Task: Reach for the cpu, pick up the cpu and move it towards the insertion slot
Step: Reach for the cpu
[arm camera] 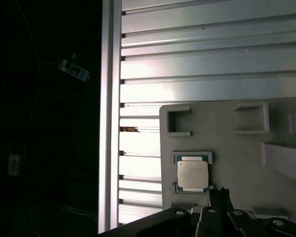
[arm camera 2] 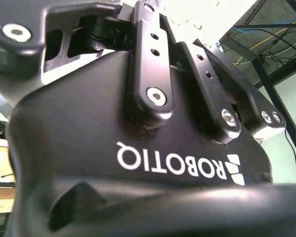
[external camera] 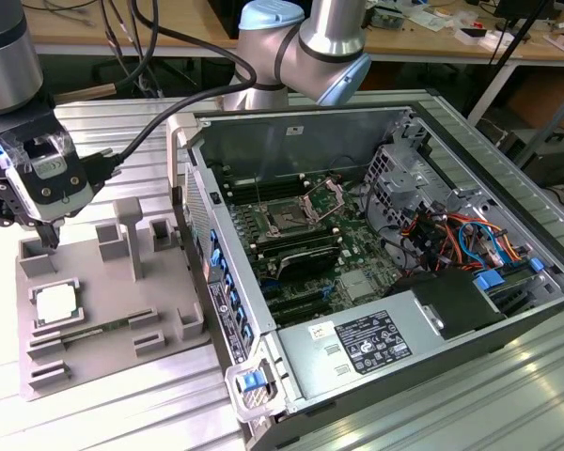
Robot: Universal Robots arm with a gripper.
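The cpu [external camera: 56, 305] [arm camera: 192, 174], a small flat square chip with a pale silvery metal top, lies flat in a shallow framed seat of the grey plastic tray [external camera: 103, 315] [arm camera: 227, 143]. Its seat is near the tray's edge on the exterior view's left. Nothing holds or touches it.

The black gripper [external camera: 49, 241] [arm camera: 218, 192] hangs over the same tray with its fingers pointing down. In the exterior view the tips are above the tray surface, a little beyond the cpu and near a small raised frame. In the first wrist view the dark tips appear just beside one corner of the chip, but I see no contact. The fingers look drawn together, with no gap between them that I can see, and they carry nothing. The second wrist view shows the gripper's black body and its linkage bars from very close.

The tray has several raised rectangular frames and one upright post [external camera: 130, 235]. It lies on the ribbed aluminium worktop [external camera: 122, 404] [arm camera: 212, 59].

The insertion slot [external camera: 289, 220], a dark square socket with a shiny metal frame standing open beside it, sits on the green circuit board inside the open grey computer case [external camera: 291, 132]. It is well apart from the cpu, toward the exterior view's right. In the case I see also a silver power supply box [external camera: 357, 343] and a bundle of coloured cables [external camera: 470, 235].
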